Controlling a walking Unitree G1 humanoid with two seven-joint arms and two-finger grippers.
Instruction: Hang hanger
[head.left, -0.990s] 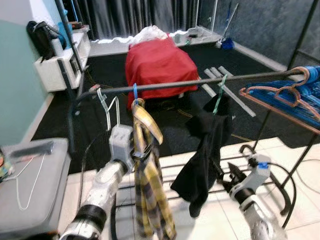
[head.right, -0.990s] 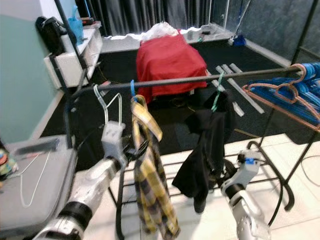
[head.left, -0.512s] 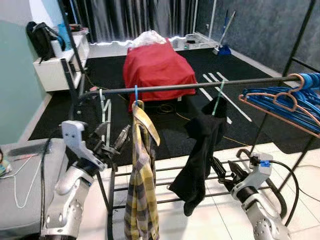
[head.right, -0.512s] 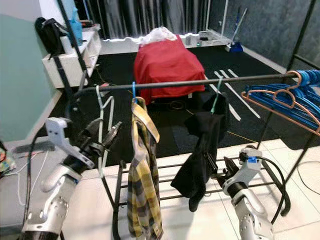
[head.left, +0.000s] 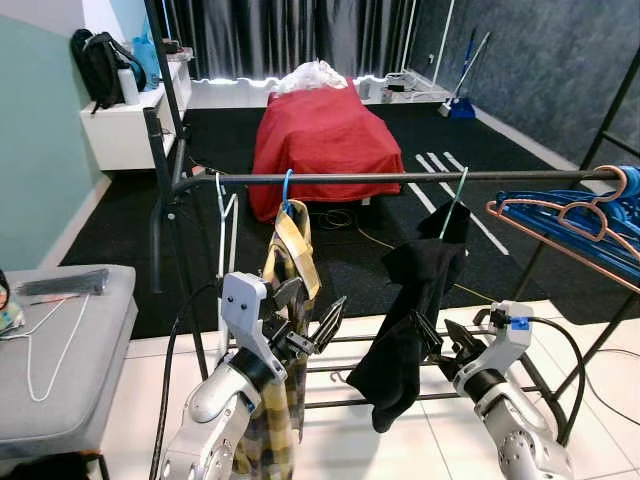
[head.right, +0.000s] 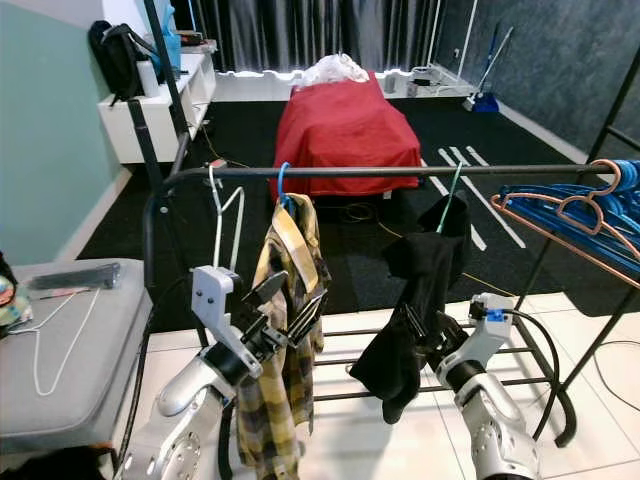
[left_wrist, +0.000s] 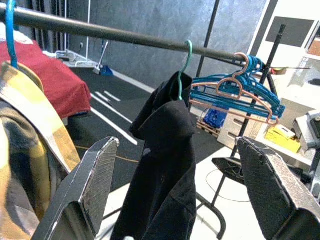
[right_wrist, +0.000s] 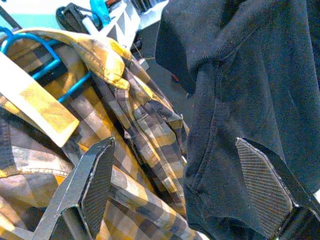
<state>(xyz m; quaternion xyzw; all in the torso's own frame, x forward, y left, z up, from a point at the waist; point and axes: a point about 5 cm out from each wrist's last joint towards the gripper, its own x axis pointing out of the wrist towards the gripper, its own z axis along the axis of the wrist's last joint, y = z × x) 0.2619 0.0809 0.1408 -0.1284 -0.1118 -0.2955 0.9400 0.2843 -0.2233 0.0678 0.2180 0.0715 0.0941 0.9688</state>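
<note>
A pale wire hanger (head.left: 232, 215) hangs by its hook at the left end of the dark rail (head.left: 380, 177), free of any grip. Beside it hangs a yellow plaid shirt (head.left: 293, 235) on a blue hanger, then a black garment (head.left: 415, 300) on a green hanger. My left gripper (head.left: 308, 312) is open and empty, low in front of the plaid shirt and below the rail. Its wide-spread fingers (left_wrist: 92, 185) frame the black garment in the left wrist view. My right gripper (head.left: 442, 338) is open beside the black garment's lower part, with nothing between its fingers (right_wrist: 97, 182).
A grey table (head.left: 90, 350) at the left carries another white wire hanger (head.left: 45, 335). Blue and copper hangers (head.left: 570, 215) are bunched at the rail's right end. The rack's low bars (head.left: 345, 370) run behind my grippers. A red-covered block (head.left: 320, 130) sits on the black carpet beyond.
My left gripper was up by the pale hanger at the rail, then came away open. It now sits higher and further right, before the plaid shirt. The view has shifted.
</note>
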